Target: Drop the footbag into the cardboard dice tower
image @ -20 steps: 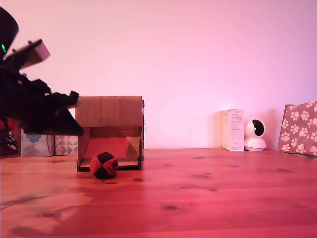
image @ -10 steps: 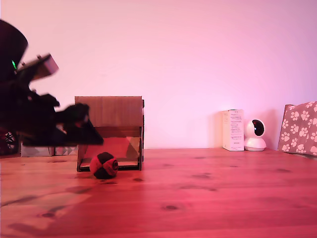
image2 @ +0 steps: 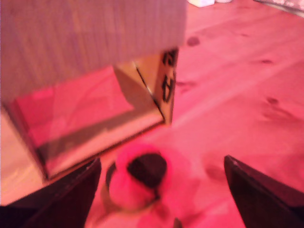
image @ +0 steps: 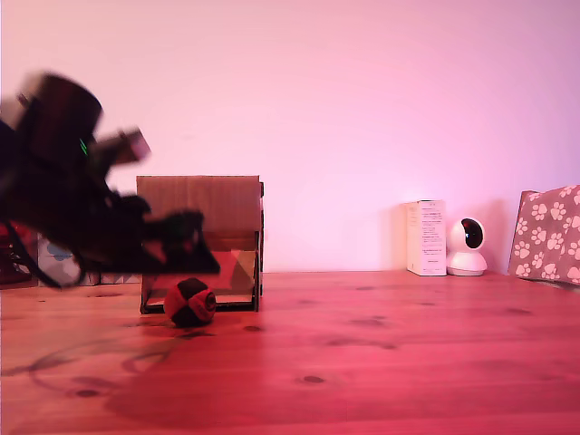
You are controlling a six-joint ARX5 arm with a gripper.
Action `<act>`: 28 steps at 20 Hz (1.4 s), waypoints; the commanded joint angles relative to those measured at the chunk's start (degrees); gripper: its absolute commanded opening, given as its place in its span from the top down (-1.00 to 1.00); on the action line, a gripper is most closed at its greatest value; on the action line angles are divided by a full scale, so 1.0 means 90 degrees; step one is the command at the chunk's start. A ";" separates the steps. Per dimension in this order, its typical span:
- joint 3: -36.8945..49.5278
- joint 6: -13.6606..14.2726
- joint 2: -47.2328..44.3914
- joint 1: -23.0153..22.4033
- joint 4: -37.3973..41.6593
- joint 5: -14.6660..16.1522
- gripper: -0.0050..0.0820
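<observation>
Wrist view: gripper (image2: 161, 190) jaws spread wide w/ footbag (image2: 140, 176) between fingers, ungrasped, on table (image2: 247, 95) just before cardboard dice tower (image2: 90, 61)

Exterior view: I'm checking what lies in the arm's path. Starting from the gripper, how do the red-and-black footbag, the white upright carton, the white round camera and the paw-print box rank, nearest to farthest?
1. Red-and-black footbag, just below the gripper.
2. White upright carton, far toward the view's right.
3. White round camera, beside the carton.
4. Paw-print box, at the right edge.
</observation>
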State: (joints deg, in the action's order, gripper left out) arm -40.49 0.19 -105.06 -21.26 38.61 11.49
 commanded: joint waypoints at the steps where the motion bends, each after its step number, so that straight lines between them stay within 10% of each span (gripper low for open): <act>1: -0.0151 0.0036 -0.0272 -0.0012 0.0017 -0.0002 -0.87; 7: -0.0542 0.0032 -0.0797 -0.0015 -0.0236 -0.0019 -0.84; 13: -0.0554 0.0027 -0.0794 0.0005 -0.0503 -0.0265 0.66; 28: -0.0551 -0.0546 0.1994 -0.0117 -0.3538 -0.0092 0.67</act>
State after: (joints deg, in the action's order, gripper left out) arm -46.28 -4.38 -87.46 -22.30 7.07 10.46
